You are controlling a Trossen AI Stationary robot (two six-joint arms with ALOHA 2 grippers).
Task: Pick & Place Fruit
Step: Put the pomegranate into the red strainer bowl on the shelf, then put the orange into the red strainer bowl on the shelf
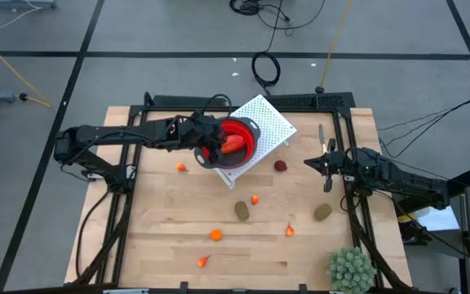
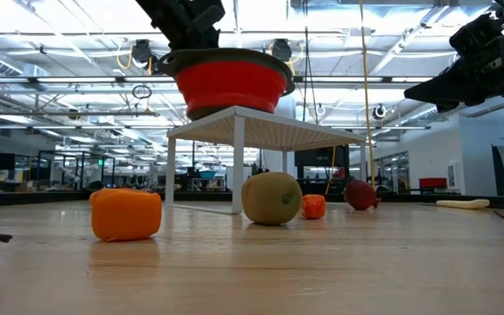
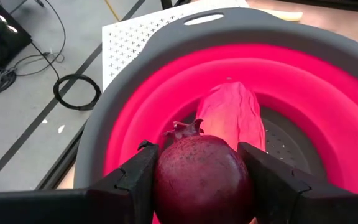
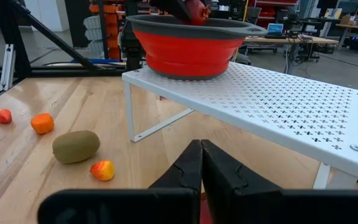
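Note:
A dark red ball with a small crown (image 3: 204, 180) sits between the fingers of my left gripper (image 3: 197, 149), over the red bowl with a grey rim (image 3: 135, 93). A longer red-orange piece (image 3: 232, 115) lies in the bowl. The bowl (image 1: 239, 135) stands on a white perforated rack (image 1: 272, 118). On the table lie another dark red ball (image 1: 281, 166), two brown-green ovals (image 1: 241, 211) (image 1: 322, 212) and several small orange bits (image 1: 216, 235). My right gripper (image 1: 310, 162) waits shut at the table's right side, above the wood. My left gripper pinches the dark red ball by two opposite sides (image 3: 163, 180) between its two fingers. The fingers come from the table's left, slanting down over the bowl's rim. The ball hangs clear above the bowl's inside, its crown (image 3: 188, 129) pointing away from the gripper.
A spiky green plant (image 1: 351, 269) stands at the table's near right corner. The rack's white legs (image 2: 237, 162) stand on the wood at the far middle. Black frame rails (image 1: 357, 212) run along the table's left and right edges. Bare wood lies between the scattered fruit.

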